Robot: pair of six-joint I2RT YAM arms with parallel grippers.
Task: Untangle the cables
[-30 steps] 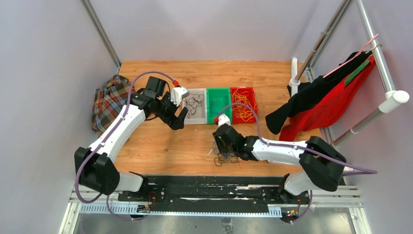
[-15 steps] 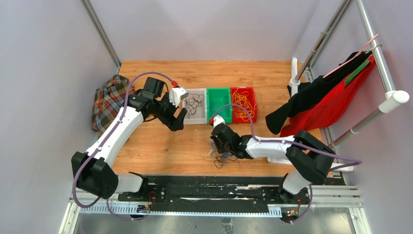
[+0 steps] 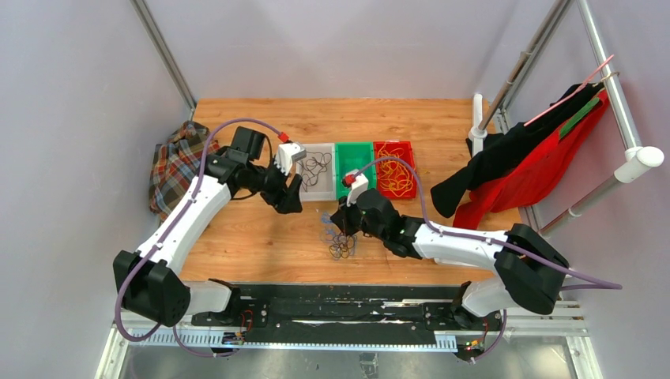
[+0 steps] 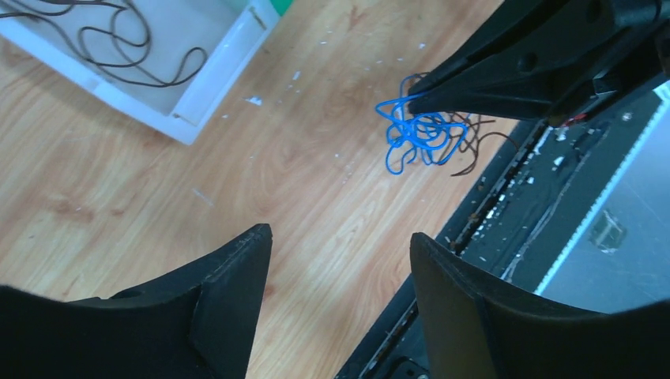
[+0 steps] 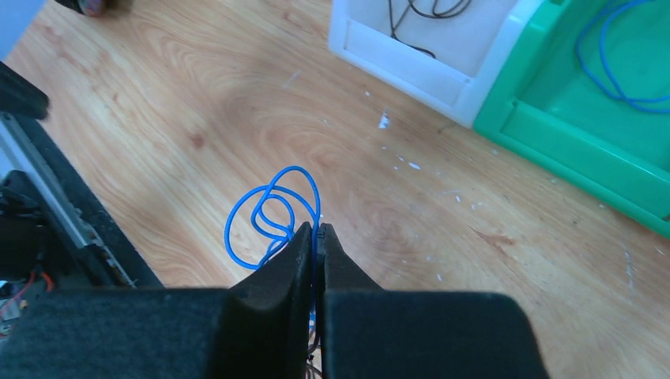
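A tangle of blue and black cables (image 3: 340,245) hangs over the wood just in front of the bins. My right gripper (image 3: 341,223) is shut on a blue cable (image 5: 272,212) of that tangle, whose loops show beyond its tips (image 5: 316,230). In the left wrist view the blue loops (image 4: 417,138) dangle from the right gripper's fingers (image 4: 513,67), with dark strands (image 4: 478,146) behind them. My left gripper (image 4: 340,234) stands open and empty above bare wood, left of the tangle, near the white bin's corner (image 3: 288,199).
Three bins sit in a row: a white bin (image 3: 306,192) with black cables, a green bin (image 3: 342,193) with a blue cable (image 5: 616,75), and a red bin (image 3: 412,150) with yellow cables. A plaid cloth (image 3: 175,167) lies far left. Clothes (image 3: 529,162) hang on a rack at right.
My right gripper shut on the blue cable and drew the tangle up and to the left, toward the bins. The left gripper's jaws narrowed somewhat; that arm barely moved.
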